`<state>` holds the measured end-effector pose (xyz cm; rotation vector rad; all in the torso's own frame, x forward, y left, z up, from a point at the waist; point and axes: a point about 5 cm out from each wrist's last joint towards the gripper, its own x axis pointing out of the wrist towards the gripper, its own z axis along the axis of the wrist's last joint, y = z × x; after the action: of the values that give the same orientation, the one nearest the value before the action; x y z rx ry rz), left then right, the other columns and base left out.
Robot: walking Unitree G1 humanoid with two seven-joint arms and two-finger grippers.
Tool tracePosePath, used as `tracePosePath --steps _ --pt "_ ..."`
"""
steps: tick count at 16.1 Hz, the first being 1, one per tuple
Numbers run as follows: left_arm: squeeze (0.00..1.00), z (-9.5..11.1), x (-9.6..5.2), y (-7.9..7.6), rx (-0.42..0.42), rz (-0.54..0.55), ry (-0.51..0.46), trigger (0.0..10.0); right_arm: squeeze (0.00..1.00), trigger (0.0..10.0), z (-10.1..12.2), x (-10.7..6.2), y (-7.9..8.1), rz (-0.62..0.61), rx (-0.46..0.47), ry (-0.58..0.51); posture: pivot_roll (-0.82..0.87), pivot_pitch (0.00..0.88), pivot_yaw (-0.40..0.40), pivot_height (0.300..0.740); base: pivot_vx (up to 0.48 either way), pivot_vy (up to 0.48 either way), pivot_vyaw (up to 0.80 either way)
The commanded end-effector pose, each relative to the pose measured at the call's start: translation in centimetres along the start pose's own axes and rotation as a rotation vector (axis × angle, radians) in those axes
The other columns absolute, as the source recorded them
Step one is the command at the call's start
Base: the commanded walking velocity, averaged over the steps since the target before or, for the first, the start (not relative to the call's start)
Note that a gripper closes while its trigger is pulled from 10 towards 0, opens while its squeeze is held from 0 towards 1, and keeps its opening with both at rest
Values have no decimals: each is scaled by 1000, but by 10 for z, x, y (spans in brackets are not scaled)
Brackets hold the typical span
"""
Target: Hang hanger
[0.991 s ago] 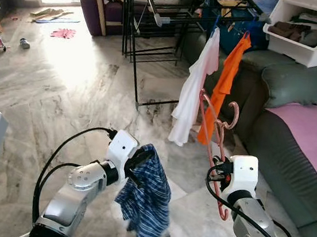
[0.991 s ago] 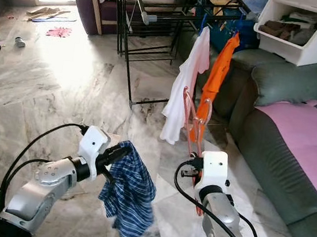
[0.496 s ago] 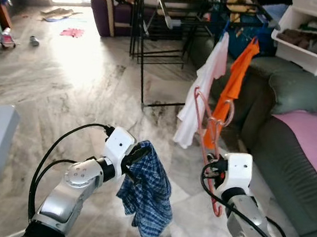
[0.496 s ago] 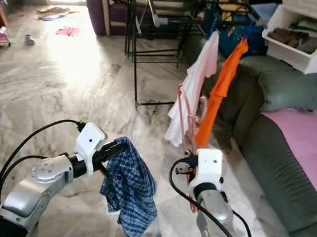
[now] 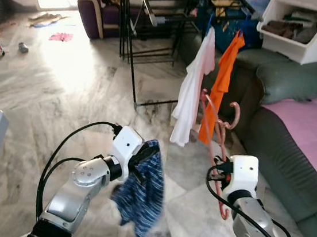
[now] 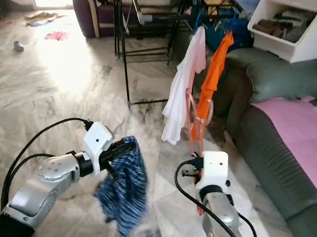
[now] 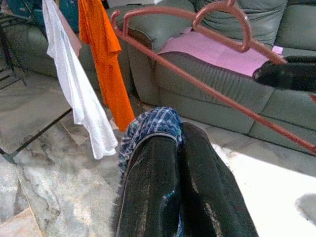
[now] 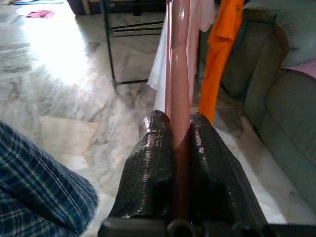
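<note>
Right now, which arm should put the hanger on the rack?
The right. Its tool is shut on the pink hanger, nearer the drying rack. The left tool is clamped on the plaid garment.

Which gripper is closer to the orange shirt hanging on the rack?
Right. The right gripper, holding the pink hanger, is just below the orange shirt; the left gripper, clamping the blue plaid cloth, sits farther left.

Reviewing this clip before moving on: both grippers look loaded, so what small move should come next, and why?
Probably bring the two arms together. The right gripper clamps the pink hanger and the left gripper pinches the blue plaid garment, apart from it and not yet on the hanger.
</note>
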<state>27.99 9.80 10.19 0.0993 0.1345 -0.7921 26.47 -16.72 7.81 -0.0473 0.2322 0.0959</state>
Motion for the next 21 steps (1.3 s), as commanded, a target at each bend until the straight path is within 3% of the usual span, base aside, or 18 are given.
tracePosePath --steps 1,4,7,13,14,15,18,21 --pt "0 2 -2 5 20 15 0 10000 0 10000 2 2 2 2 1 -14 -16 18 32 740 0 480 0" --pt "0 3 -1 4 33 15 -19 10000 0 10000 2 1 4 2 0 -13 -17 21 34 740 0 434 0" --pt "0 7 -1 3 32 13 -45 10000 0 10000 1 0 3 -2 -1 -13 -19 25 34 740 0 0 0" --pt "0 11 0 1 142 -10 -50 10000 0 10000 0 0 3 2 -8 -7 -16 30 31 740 0 0 0" --pt "0 13 1 1 185 -23 -48 10000 0 10000 0 0 3 4 -10 -6 -15 30 30 740 0 0 0" --pt "0 20 3 5 318 -64 -31 10000 0 10000 1 0 4 20 -12 -11 -15 30 30 740 0 0 0" --pt "0 36 6 13 494 -172 -16 10000 0 10000 6 -1 7 111 -63 -40 -12 25 40 740 0 0 0" --pt "0 52 11 46 798 -348 161 10000 0 10000 16 0 -21 104 -139 -51 -8 15 52 740 0 0 0"
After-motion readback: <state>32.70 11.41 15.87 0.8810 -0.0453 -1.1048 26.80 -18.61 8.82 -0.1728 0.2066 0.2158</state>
